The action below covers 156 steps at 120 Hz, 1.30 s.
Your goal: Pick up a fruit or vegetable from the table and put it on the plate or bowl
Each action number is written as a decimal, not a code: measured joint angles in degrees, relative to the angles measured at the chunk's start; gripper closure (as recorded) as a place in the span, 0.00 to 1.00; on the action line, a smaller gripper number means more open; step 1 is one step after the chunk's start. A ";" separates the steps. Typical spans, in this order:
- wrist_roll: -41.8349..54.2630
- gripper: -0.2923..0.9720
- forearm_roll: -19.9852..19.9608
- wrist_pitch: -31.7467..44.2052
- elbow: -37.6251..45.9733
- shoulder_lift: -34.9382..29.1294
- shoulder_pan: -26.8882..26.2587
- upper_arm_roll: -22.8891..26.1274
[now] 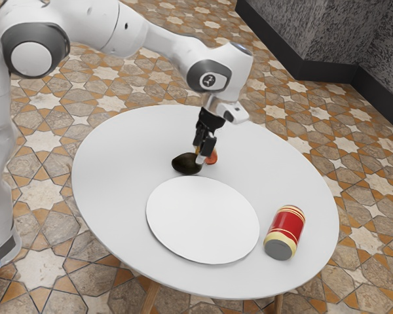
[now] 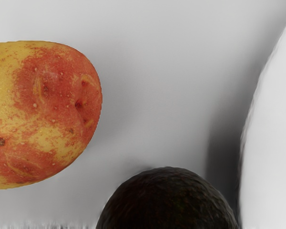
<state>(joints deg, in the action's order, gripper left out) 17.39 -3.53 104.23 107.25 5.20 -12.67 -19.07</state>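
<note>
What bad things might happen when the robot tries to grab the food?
1. The avocado and the red-and-yellow potato lie close together, right by the pincer. Reaching for one might knock the other, and both are rounded, so they may roll across the table.
2. The red can lies on its side beside the plate. A swing that goes too wide might bump it and set it rolling.
</note>
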 joint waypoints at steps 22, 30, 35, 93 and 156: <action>1.95 0.23 0.01 0.75 -0.15 0.16 -0.14 -0.03; 2.57 0.23 -0.01 0.88 -0.06 0.20 -0.45 -0.16; 2.95 0.23 -0.03 0.95 -0.03 0.24 -0.16 -0.22; 5.93 0.24 -1.60 1.39 1.85 1.77 0.24 -0.25; 7.40 0.50 -3.64 1.41 1.63 1.69 -0.04 -1.40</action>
<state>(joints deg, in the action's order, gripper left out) 24.79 -7.17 105.64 108.88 6.89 -12.71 -20.47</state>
